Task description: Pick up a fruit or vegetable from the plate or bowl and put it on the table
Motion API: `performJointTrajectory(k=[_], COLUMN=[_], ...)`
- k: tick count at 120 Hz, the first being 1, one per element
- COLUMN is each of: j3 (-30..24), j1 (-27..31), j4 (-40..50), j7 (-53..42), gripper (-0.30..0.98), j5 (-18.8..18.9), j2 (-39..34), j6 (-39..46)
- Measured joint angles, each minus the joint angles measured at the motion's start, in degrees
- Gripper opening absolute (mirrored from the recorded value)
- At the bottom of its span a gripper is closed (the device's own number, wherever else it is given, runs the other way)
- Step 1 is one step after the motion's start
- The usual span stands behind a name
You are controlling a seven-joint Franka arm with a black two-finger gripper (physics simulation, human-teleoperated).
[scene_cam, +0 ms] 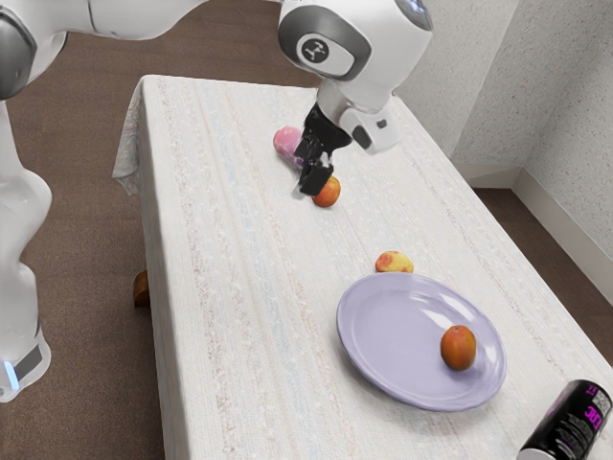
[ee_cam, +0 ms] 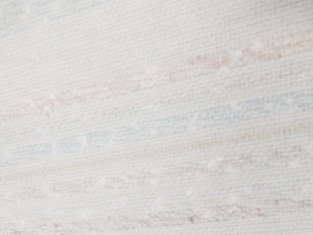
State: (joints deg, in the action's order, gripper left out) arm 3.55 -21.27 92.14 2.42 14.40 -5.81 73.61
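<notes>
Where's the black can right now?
In the exterior view, the can is in the lower right corner, lying on the table, with the plate its nearest neighbour.

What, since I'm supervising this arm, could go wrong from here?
The gripper is right by a round orange fruit on the table, so moving might set it rolling. The pink item close by could get bumped too. If the gripper goes for the reddish-orange fruit on the lavender plate, that rounded fruit may slip from the grasp.

Brown carpet [scene_cam: 91, 230] runs up to speckled pale walls [scene_cam: 565, 115] (with a plain light skirting [scene_cam: 565, 226] below).
</notes>
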Motion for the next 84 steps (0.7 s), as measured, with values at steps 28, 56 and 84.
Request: performJointTrajectory(k=[28, 56, 84], j3=[-3.5, -18.6, -19.3], j1=[3.1, 5.2, 6.3], j4=[-12.8, -37.3, -37.3], j7=[-0.4, -5.7, -10.0], gripper=[0.69, 0.69, 0.69], j5=[-2.9, -4.9, -7.8], j2=[11.7, 35.4, 39.6], j6=[11.5, 12.4, 11.8])
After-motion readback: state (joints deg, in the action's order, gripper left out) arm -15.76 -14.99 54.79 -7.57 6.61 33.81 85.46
